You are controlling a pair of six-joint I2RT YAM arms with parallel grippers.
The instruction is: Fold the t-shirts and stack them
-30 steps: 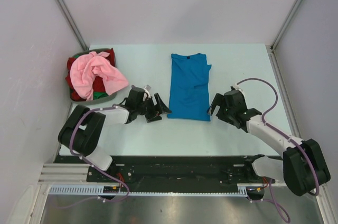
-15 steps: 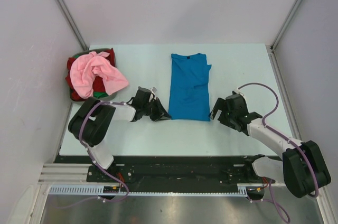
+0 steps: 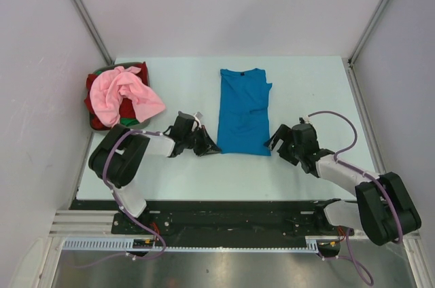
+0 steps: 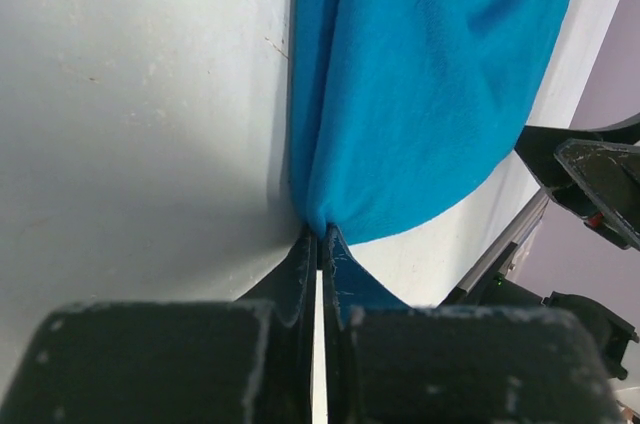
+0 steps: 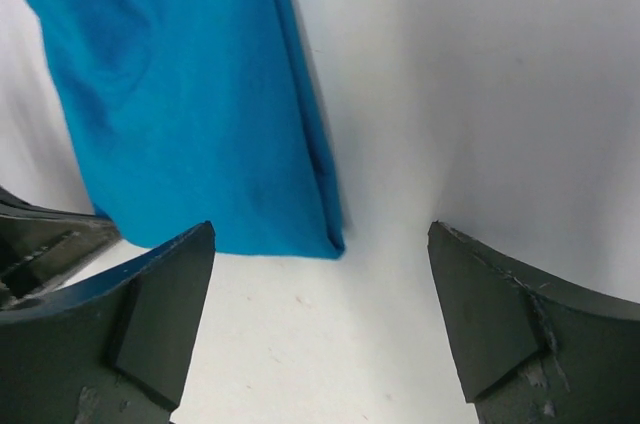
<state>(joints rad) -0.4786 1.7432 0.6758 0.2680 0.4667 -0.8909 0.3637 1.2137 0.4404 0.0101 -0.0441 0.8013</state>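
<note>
Left hand (image 4: 318, 234) had just pinched a corner of the blue t-shirt (image 3: 243, 111).
Right hand (image 5: 320, 244), wide open, had edged closer; the hem's other corner lay just ahead.

Both arms reach low and forward, left gripper (image 3: 210, 145) pinched closed, right gripper (image 3: 275, 142) spread wide

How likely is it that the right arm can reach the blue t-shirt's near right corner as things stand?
Probably yes. The right gripper is open, that corner of the blue t-shirt lies just ahead between its fingers, and only bare table separates them.
</note>
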